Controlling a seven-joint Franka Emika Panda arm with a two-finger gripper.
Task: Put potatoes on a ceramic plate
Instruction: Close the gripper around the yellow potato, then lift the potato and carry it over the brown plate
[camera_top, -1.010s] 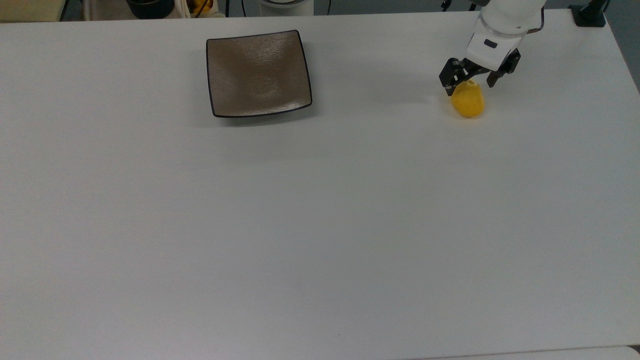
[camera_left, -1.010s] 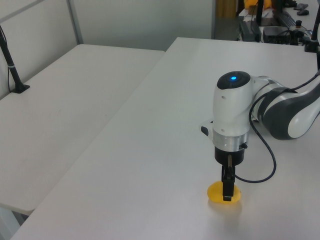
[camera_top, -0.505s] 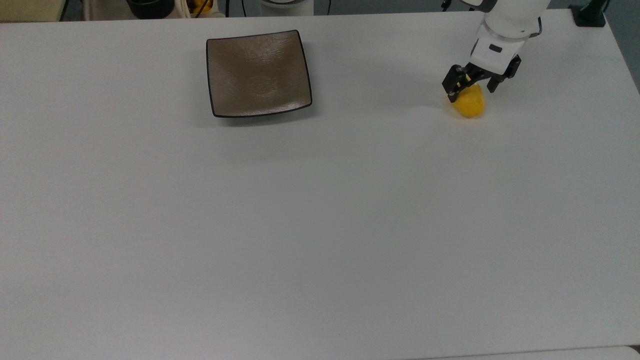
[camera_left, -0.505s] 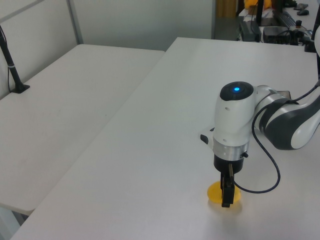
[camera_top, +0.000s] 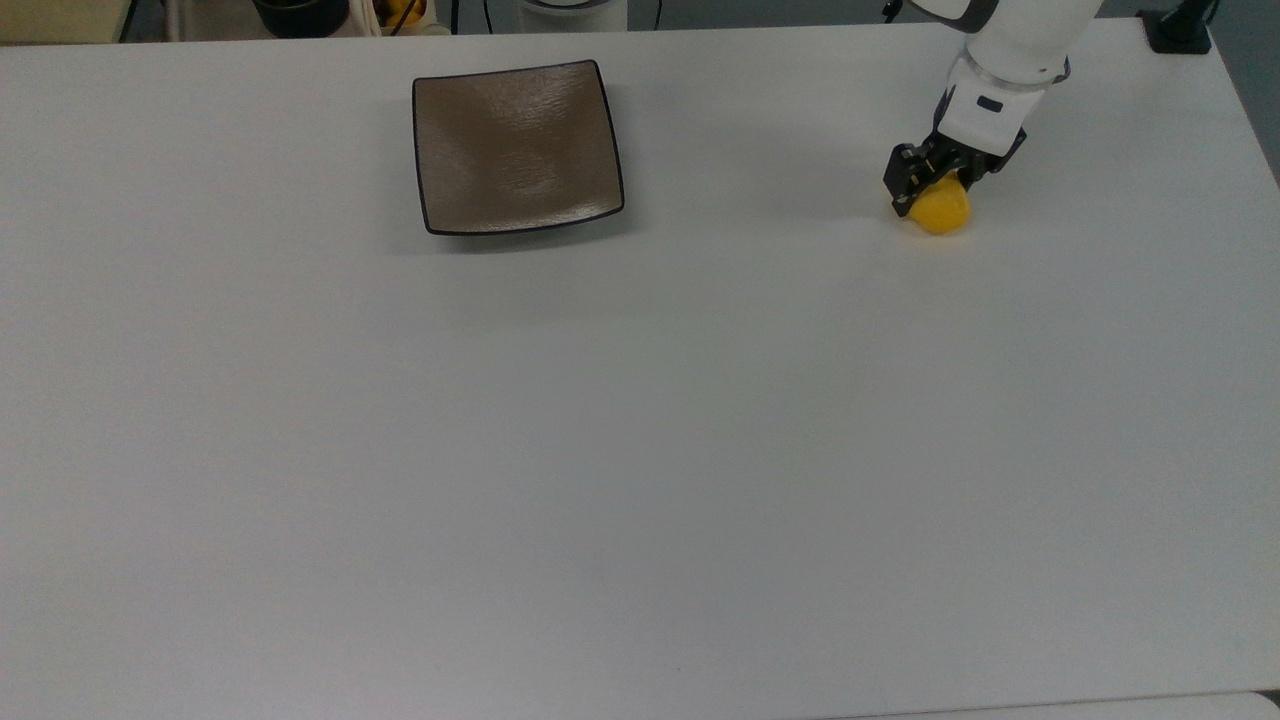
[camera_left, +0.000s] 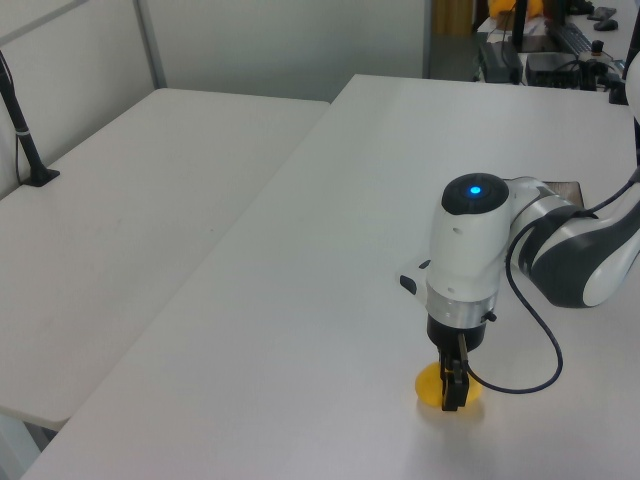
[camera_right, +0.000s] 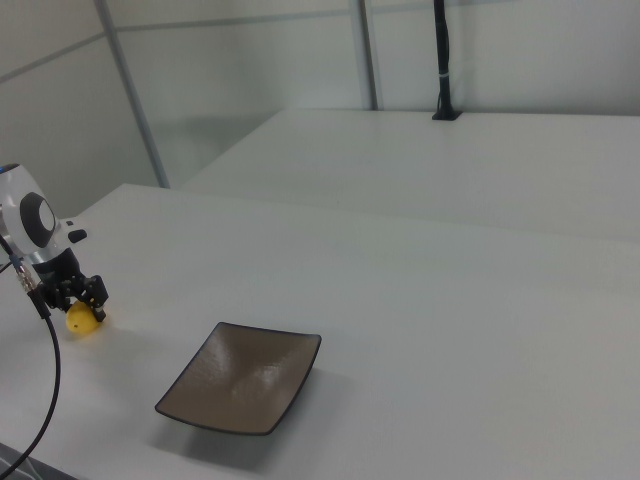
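The arm reaches down to the white table (camera_top: 640, 450) and its gripper (camera_top: 938, 186) sits low over the potato (camera_top: 941, 210), a small bright yellow-orange lump resting on the tabletop. In the top view the black fingers (camera_top: 903, 187) straddle the upper part of the potato, one on each side, with the yellow showing between and below them. The jaws look spread around it rather than pressed tight, though from where the cameras stand I cannot be sure whether the pads already touch its skin.

In the left view the gripper (camera_left: 453, 388) comes straight down from the white wrist with its blue light, and a finger (camera_left: 451, 385) hides the middle of the potato (camera_left: 430, 390), which peeks out on both sides at table level. In the right view the gripper (camera_right: 78, 294) and potato (camera_right: 82, 319) are at the right view's far left, the potato just under the dark fingers.

The ceramic plate (camera_top: 519, 146) lies flat and bare, a square taupe-brown dish with a thin black rim and slightly raised corners. It is well apart from the potato: toward the top view's left, near the far table edge, and toward the right view's lower middle (camera_right: 245, 377). A black cable (camera_left: 520, 330) loops from the wrist beside the arm.
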